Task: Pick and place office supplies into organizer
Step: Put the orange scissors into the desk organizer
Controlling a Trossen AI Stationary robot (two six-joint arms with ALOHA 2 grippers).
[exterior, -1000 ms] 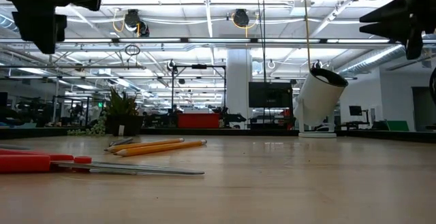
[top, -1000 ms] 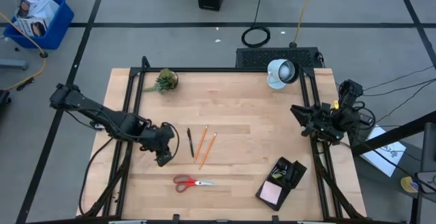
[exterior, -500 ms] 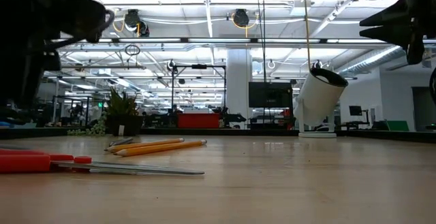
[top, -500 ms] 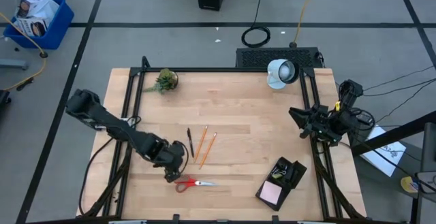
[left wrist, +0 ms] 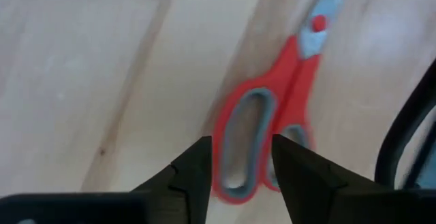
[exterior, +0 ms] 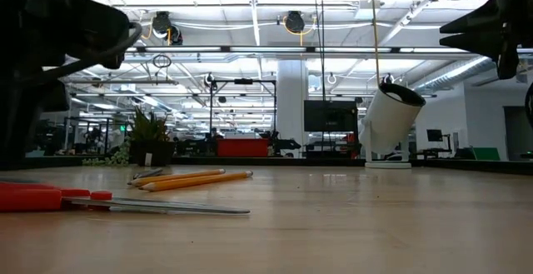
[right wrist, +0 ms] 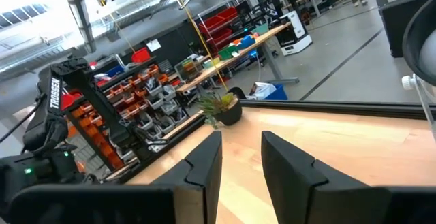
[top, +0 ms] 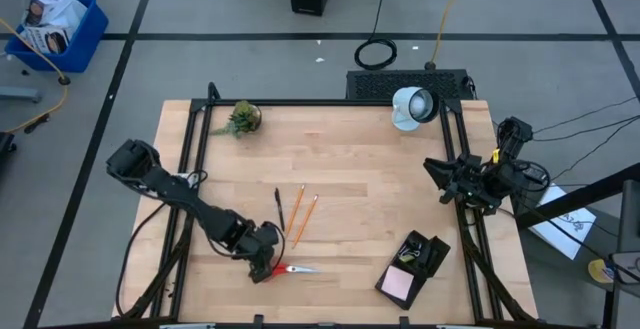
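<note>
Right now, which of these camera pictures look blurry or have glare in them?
Left wrist view: the scissors are soft and out of focus, the blur worst near their handles, where the left hand hovers open. Low view: bright ceiling lights wash out the top, and the dark arm at the left edge is a blurred silhouette. High view: evenly lit, sharp.

Small green potted plant (top: 242, 119) near the far left corner of the wooden table (top: 350, 159). Round white lamp (top: 411, 107) at the far right, head tilted. Black box with cables (top: 405, 83) just behind the table's far edge. Blue bin (top: 55, 29) on the grey floor, well apart, far left. Coiled black cable (top: 376, 53) on the floor beyond.
</note>
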